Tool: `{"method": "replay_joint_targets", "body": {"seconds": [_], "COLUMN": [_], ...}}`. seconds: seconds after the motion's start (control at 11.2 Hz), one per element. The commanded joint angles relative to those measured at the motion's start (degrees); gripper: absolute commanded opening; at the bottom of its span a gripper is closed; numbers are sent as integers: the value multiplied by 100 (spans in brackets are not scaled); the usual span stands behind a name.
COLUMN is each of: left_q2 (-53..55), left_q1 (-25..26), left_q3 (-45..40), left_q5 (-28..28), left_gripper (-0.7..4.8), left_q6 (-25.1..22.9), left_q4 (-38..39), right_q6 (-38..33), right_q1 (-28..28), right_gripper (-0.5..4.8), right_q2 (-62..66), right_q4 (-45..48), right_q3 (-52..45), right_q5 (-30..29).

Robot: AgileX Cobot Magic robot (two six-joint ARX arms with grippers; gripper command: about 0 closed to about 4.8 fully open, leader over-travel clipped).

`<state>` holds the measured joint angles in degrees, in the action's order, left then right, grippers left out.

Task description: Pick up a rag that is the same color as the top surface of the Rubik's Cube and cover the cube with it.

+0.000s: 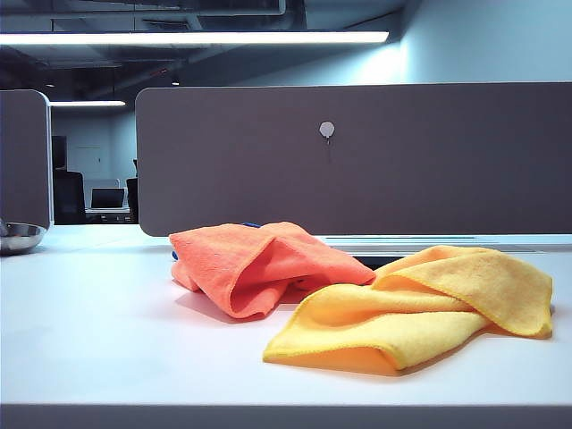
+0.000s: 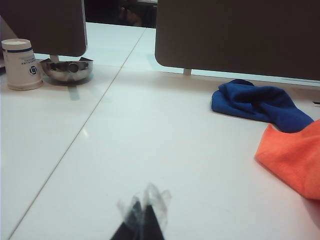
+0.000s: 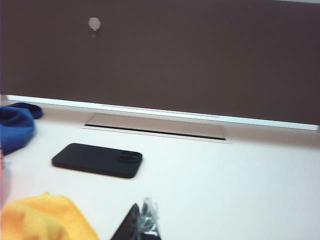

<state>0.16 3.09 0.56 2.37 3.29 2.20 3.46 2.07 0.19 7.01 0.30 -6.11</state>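
Note:
The orange-coral rag [image 1: 255, 264] lies in a rumpled heap at the middle of the white table [image 1: 89, 331]; its edge [image 2: 295, 157] shows in the left wrist view. The Rubik's Cube is hidden in every view. My left gripper [image 2: 145, 207] hovers low over bare table, well short of the rag, its tips pressed together and shut on nothing. My right gripper [image 3: 142, 212] is also shut and empty, beside the yellow cloth. Neither gripper appears in the exterior view.
A larger yellow cloth [image 1: 420, 308] lies right of the rag. A dark blue cloth [image 2: 260, 102] sits behind the rag, and a black phone [image 3: 97, 160] lies near the brown partition [image 1: 357, 161]. A steel bowl [image 2: 66, 70] and paper cup [image 2: 21, 64] stand far left.

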Motion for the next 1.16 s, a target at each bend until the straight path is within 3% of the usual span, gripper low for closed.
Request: {"method": "replay_joint_targets", "body": {"seconds": [0.09,0.36,0.71,1.16], "left_q2": [4,4,4,4], "left_q1": [0,0,0,0], "left_q3": [7,7,7,7], "left_q5": [-22,-20,-22,-24], "left_gripper": [-5,-5,-5,-5], "left_q6": [-4,-2,-4,-55], "left_q4": [-59,-59,-59,-59], "right_q6": [-28,-94,-188,-195], "right_q1": [37,37,39,37], "right_gripper": [-1,-1,-1,-1], "right_q2": [-4,-4,-4,-4], "right_q4": [101,116,116,92], "right_q3": [-22,-22,-22,-22], "right_q5": [-173,-146,439,468]}}
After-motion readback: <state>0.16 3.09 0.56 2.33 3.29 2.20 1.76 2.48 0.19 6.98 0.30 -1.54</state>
